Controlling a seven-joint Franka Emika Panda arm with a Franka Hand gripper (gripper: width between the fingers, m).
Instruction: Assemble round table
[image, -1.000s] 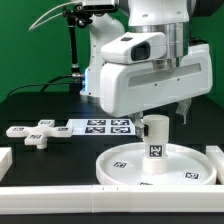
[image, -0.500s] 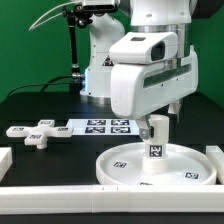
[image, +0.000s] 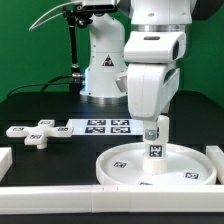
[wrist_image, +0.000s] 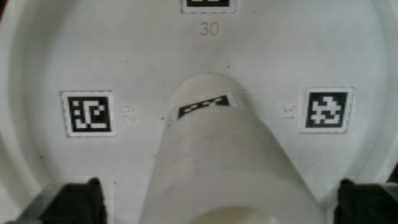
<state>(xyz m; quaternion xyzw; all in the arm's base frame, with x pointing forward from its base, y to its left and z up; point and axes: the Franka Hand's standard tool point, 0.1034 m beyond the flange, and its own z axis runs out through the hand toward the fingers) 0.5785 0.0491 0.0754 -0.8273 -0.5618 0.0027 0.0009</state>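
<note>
The round table's white rimmed disc (image: 115, 162) lies flat at the front of the exterior view's right. Its short cylinder leg (image: 155, 150) stands upright in the central hub. My gripper (image: 156, 127) hangs straight down over the leg's top, open. In the wrist view the leg (wrist_image: 214, 140) runs up between the two dark fingertips (wrist_image: 71, 205), with a gap on each side, and the tagged disc (wrist_image: 107, 60) lies beneath. Nothing is held. The cross-shaped foot (image: 38, 133) lies apart on the exterior view's left.
The marker board (image: 105, 126) lies flat behind the disc, between it and the arm's base (image: 100, 75). Straight white border bars run along the front (image: 60, 198), the exterior view's left (image: 5, 157) and right (image: 214, 155).
The hand has turned about its vertical axis above the leg, so it shows narrow instead of broad in the exterior view. The jaws stay open; the parts have not moved.
</note>
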